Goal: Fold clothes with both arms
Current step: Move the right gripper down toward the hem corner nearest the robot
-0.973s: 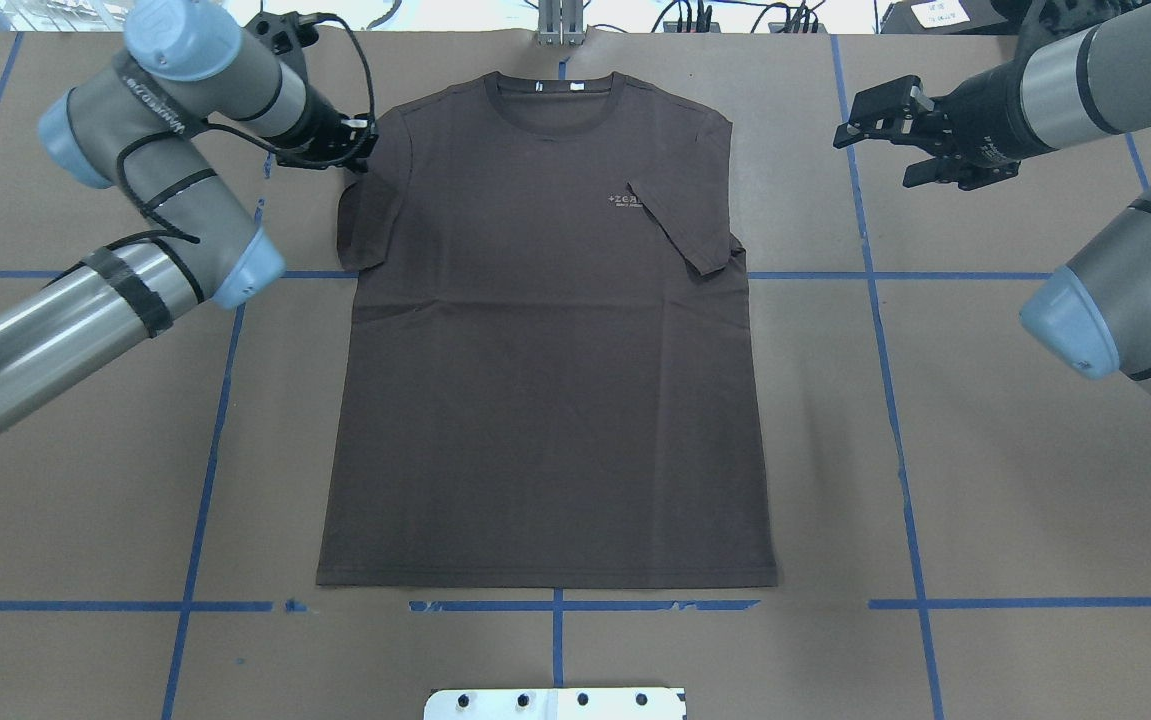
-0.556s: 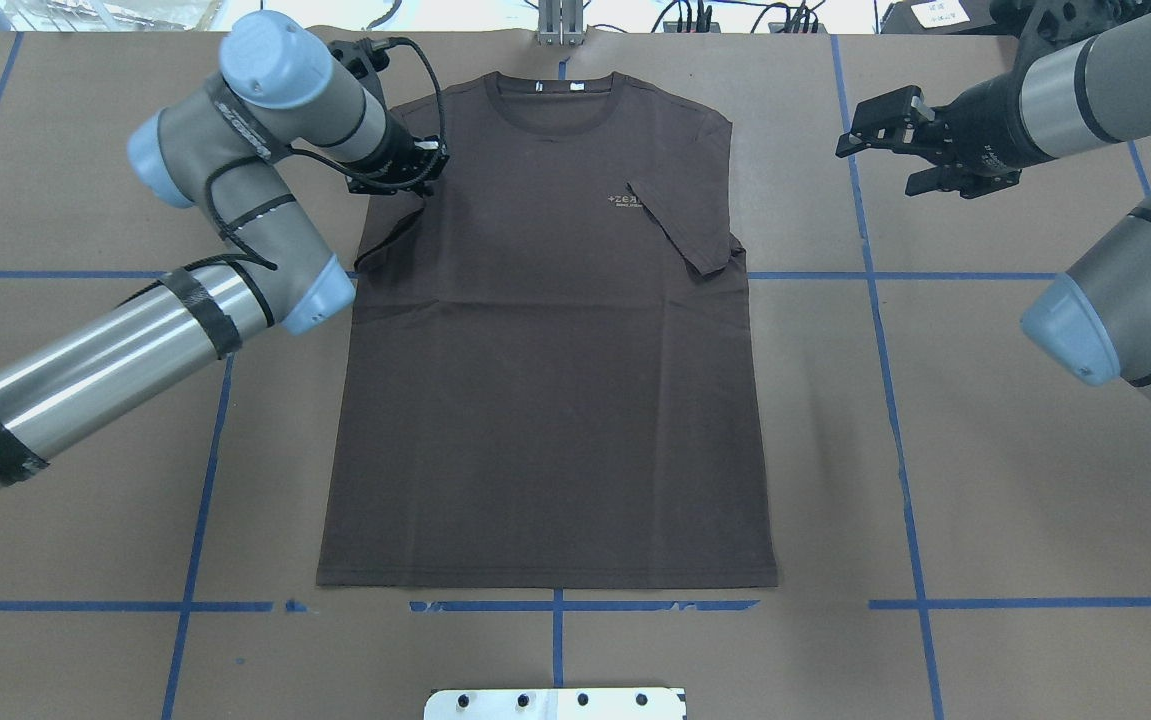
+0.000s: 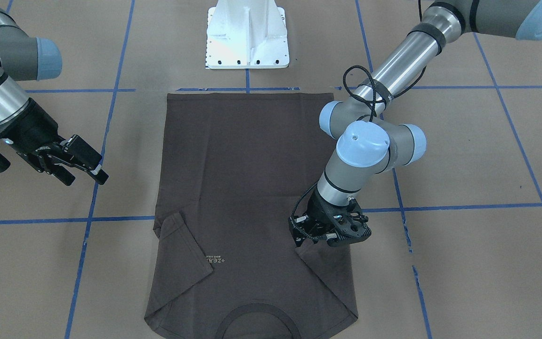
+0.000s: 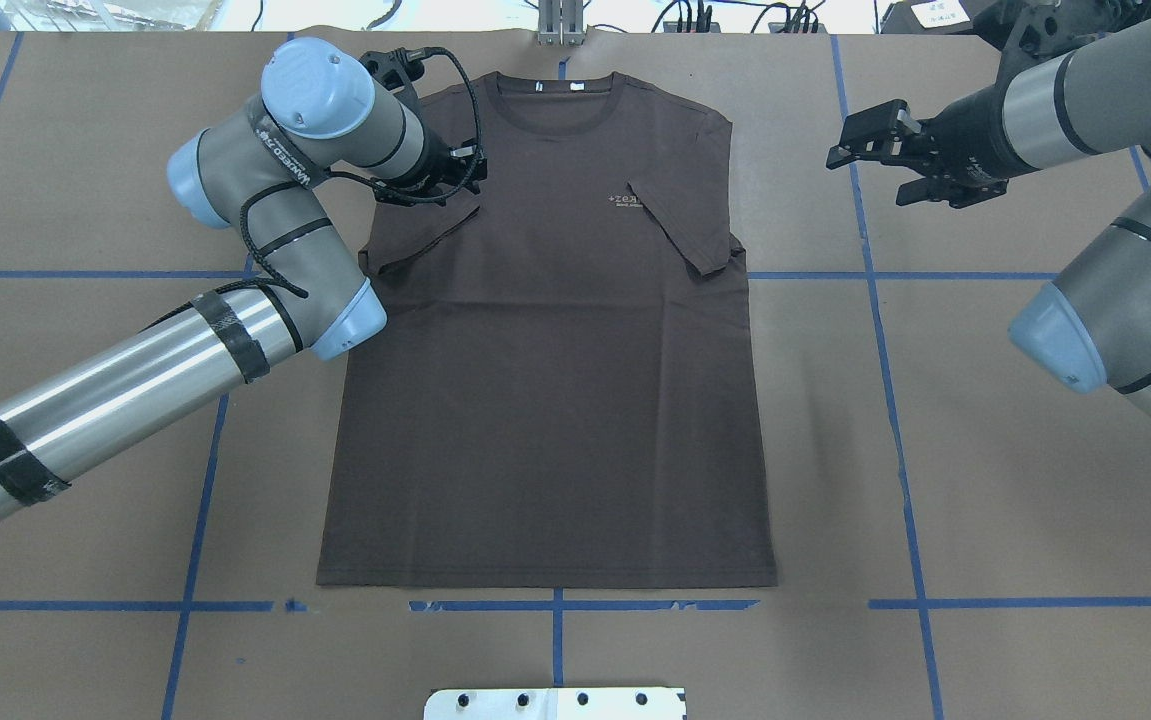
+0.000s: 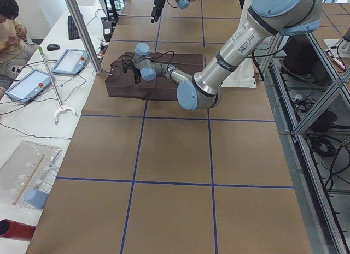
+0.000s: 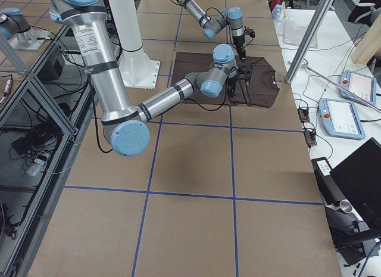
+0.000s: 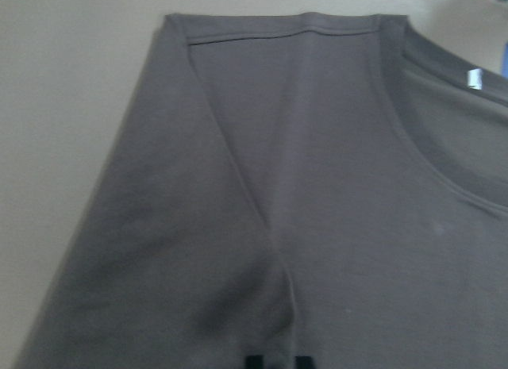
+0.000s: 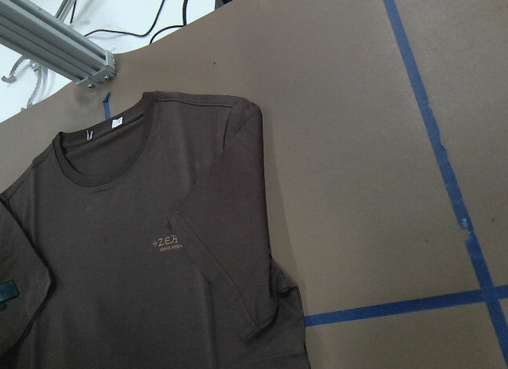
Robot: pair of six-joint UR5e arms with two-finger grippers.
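Front view: shirt [image 3: 242, 165] flat on table [image 3: 464, 263], collar end cut off by the bottom edge. Left gripper [image 3: 301, 238] is down on the left sleeve [image 3: 329, 266] near the shoulder; its tips are hidden under its own body, so the grip is unreadable here. Right gripper [image 3: 87, 172] has its fingers spread with nothing between them, over bare table well apart from the shirt. Right sleeve [image 3: 181, 254] lies folded in over the chest. Overhead: whole shirt visible, hem nearest the robot; the folded right sleeve covers the end of the logo [image 4: 623, 200]; the left sleeve lies slanted over the chest, and the left fingers are hidden behind wrist and cable. Left side view: shirt far and small, partly behind the near arm; grippers too small to read. Right side view: near arm covers part of the shirt, no grip detail. Left wrist: blurry, two black fingertips [image 7: 252, 361] cut off at the bottom edge, a small gap apart and opening, the sleeve cloth let go beneath them. Right wrist: own fingers out of frame; only the shirt's upper part shows, its lower part cut off.
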